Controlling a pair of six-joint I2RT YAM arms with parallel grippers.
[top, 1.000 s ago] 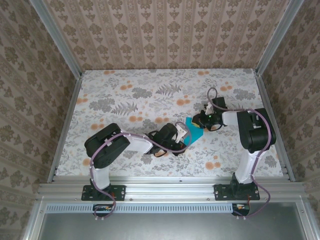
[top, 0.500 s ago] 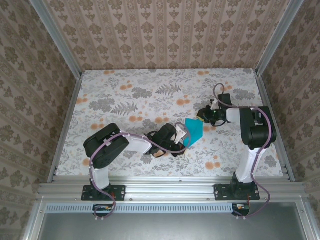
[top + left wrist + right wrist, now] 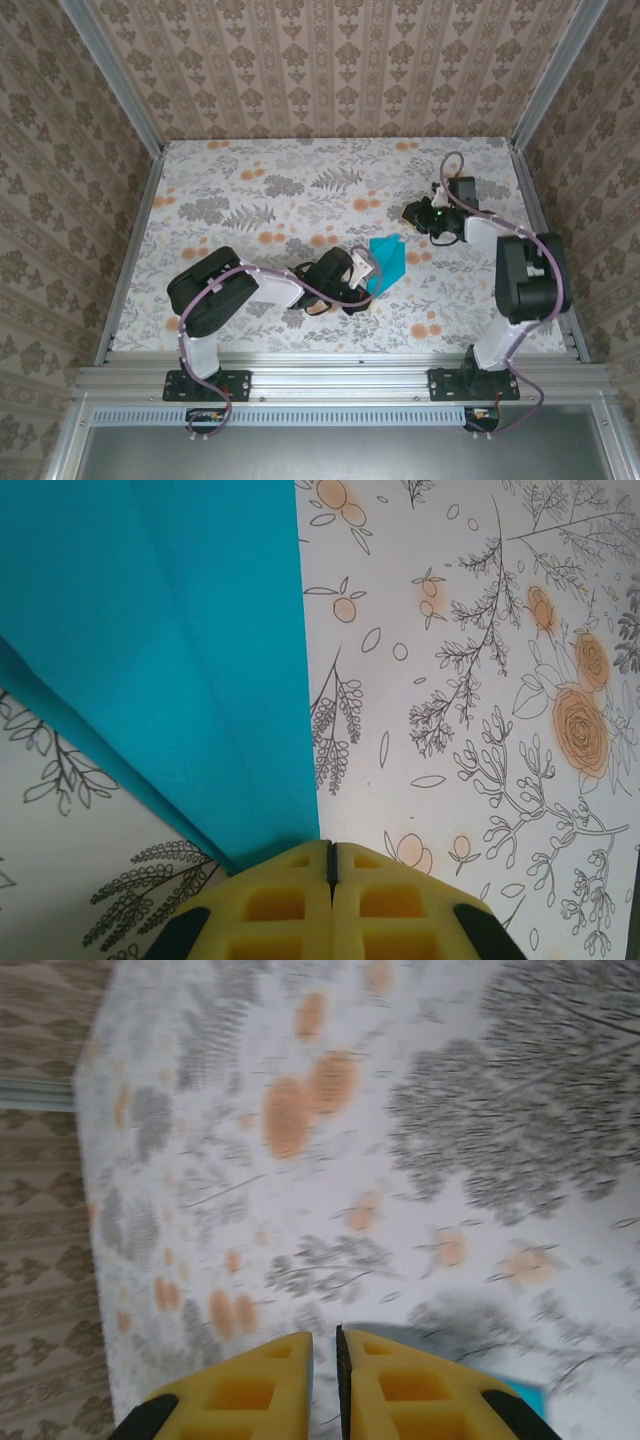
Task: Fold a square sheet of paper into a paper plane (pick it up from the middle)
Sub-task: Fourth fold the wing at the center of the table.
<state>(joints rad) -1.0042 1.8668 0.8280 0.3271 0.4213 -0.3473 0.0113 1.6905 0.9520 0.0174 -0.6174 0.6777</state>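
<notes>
Floral table point(image 3: 300, 165); left claw point(image 3: 331, 846) apparently pinches paper point(image 3: 170, 660).

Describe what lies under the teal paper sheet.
Flower-patterned table shows around the teal paper sheet, whose near edge the left gripper pinches. The table directly below the sheet is covered, so unseen.

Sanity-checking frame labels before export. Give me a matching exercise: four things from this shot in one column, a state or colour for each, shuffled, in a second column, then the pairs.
Column one
1. left gripper
2. right gripper
3. square sheet of paper
4. table

Column two
A. white floral print with orange blossoms
B. fingers nearly together, holding nothing, apart from the sheet
C. teal, creased
D. fingers shut on the sheet's edge

Pairs: 1-D, 2-B, 3-C, 4-A
</notes>
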